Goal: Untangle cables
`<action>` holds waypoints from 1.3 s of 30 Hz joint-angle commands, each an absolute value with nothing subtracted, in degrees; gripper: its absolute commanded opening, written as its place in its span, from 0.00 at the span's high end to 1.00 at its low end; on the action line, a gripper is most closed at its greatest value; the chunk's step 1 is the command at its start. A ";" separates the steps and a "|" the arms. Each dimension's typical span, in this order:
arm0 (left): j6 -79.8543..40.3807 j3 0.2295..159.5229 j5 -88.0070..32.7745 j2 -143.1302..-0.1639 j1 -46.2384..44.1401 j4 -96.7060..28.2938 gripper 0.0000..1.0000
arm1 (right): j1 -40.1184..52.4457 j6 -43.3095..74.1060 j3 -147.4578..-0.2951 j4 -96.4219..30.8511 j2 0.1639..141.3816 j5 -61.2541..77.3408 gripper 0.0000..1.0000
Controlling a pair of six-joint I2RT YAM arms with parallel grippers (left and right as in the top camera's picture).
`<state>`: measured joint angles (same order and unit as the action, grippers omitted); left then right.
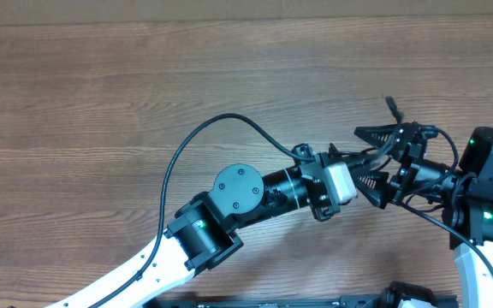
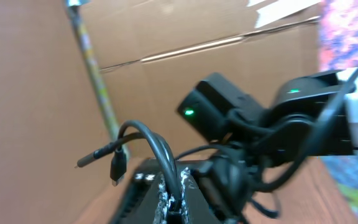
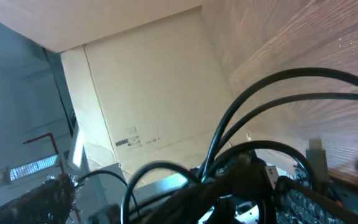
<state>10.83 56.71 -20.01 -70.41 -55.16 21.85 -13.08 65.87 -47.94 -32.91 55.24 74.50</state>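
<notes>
The left claw [image 2: 174,194] pinches the cables [image 2: 158,147] just beside the wide-spread right claw [image 1: 368,157] near the surface's [image 1: 101,85] right edge, so closing could catch claw instead of cord.

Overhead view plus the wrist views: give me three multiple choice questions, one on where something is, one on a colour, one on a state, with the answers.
1. Where over the table are the cables?
A. far left
B. right side
C. top left corner

2. What colour are the cables?
A. red
B. white
C. black

3. How are the left fingers?
A. shut on the cables
B. wide open and empty
C. out of view

Answers:
1 B: the overhead view shows a plug end sticking up at the right side.
2 C: the cords look black in every view.
3 A: the left wrist view shows the cords pinched between them.
</notes>
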 commanded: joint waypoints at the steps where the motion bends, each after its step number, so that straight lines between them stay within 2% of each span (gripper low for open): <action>1: 10.72 57.91 -26.52 -70.15 -55.55 22.33 0.96 | -13.19 67.75 -48.03 -31.59 55.05 74.00 0.01; 3: 10.74 57.91 -27.86 -70.28 -55.55 22.37 0.96 | -13.19 67.75 -48.03 -31.33 55.05 74.00 0.09; 7: 10.74 57.91 -28.18 -71.46 -55.55 22.35 0.96 | -13.19 67.75 -48.03 -31.33 55.05 74.22 0.35; 10: 10.72 57.91 -28.25 -72.99 -55.55 22.57 0.96 | -13.19 67.72 -48.03 -31.33 55.05 74.22 0.49; 17: 10.72 57.91 -31.22 -75.11 -55.53 25.69 0.96 | -13.19 67.68 -48.03 -31.31 55.05 74.13 0.61; 27: 12.12 57.91 -31.18 -75.09 -55.46 25.93 0.96 | -13.21 67.22 -48.03 -31.24 55.05 72.60 0.91; 28: 12.47 57.91 -31.16 -75.09 -55.46 25.93 0.92 | -13.21 67.02 -48.03 -30.96 55.05 72.31 0.93; 30: 13.63 57.91 -31.07 -74.89 -55.35 25.85 0.58 | -13.21 65.54 -48.03 -29.80 55.05 72.01 0.96; 32: 14.37 57.91 -30.76 -74.39 -54.76 25.47 0.10 | -13.21 63.88 -48.03 -28.56 55.05 72.05 0.96; 33: 14.35 57.91 -30.26 -74.08 -54.28 25.19 0.00 | -13.21 62.50 -48.03 -28.08 55.05 72.05 0.96; 39: 14.20 57.91 -26.35 -69.71 -49.84 19.27 0.00 | -13.26 54.46 -48.03 -25.71 55.05 72.01 0.96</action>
<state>12.82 56.73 -28.67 -73.47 -52.05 20.88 -13.10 60.90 -47.88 -26.94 55.31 71.70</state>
